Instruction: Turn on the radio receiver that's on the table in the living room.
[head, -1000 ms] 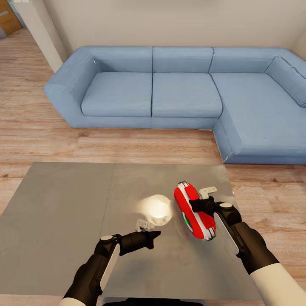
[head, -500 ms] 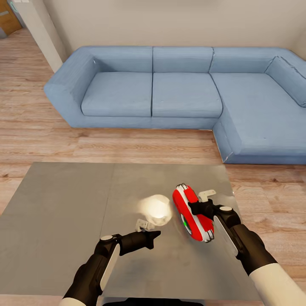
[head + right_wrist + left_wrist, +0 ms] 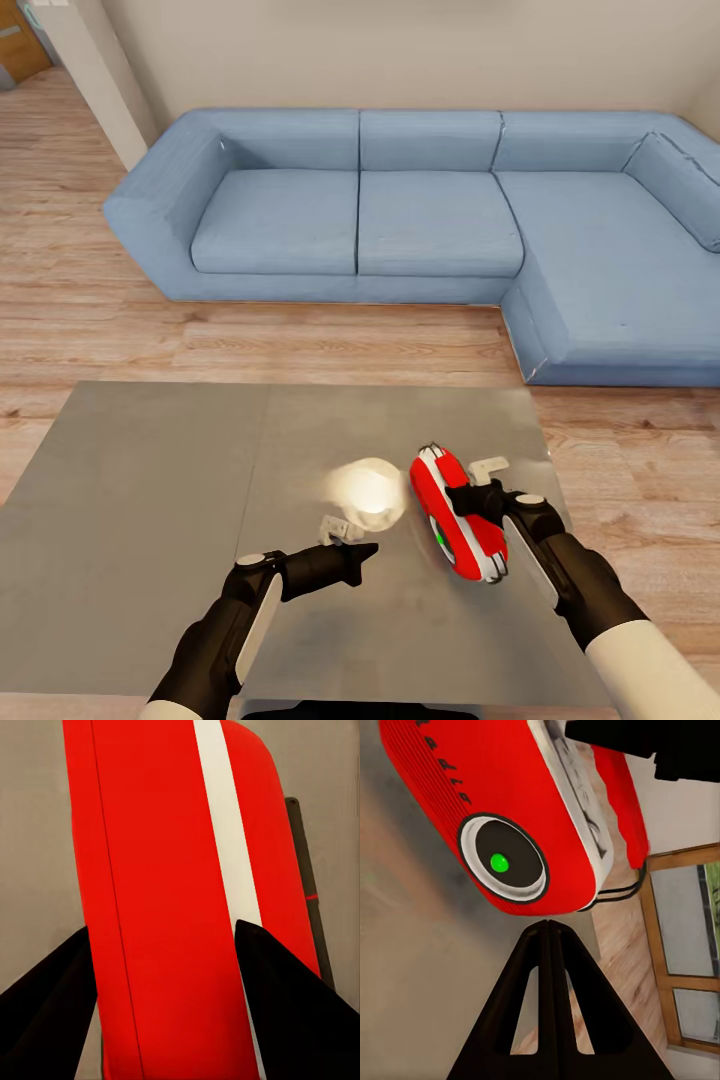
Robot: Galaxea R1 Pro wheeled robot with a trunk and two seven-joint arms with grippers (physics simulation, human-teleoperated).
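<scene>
radio (image 3: 458, 513): red, white trim, black dial ringed white with green light (image 3: 498, 862); table (image 3: 150, 520): glossy grey, pale glare spot | sofa (image 3: 430, 215): light blue; floor (image 3: 90, 300): light wood planks; wall (image 3: 400, 50): beige | grippers: black, left (image 3: 362, 553), right (image 3: 462, 495); forearms: black with white panels

The radio receiver (image 3: 457, 513) is held up above the desk (image 3: 140, 520) toward its right edge, between the fingers of the right claw (image 3: 468, 500). The left claw (image 3: 362, 551) hangs over the desk's near middle, left of the radio. Behind the desk's far edge stands the sofa (image 3: 420, 215).
</scene>
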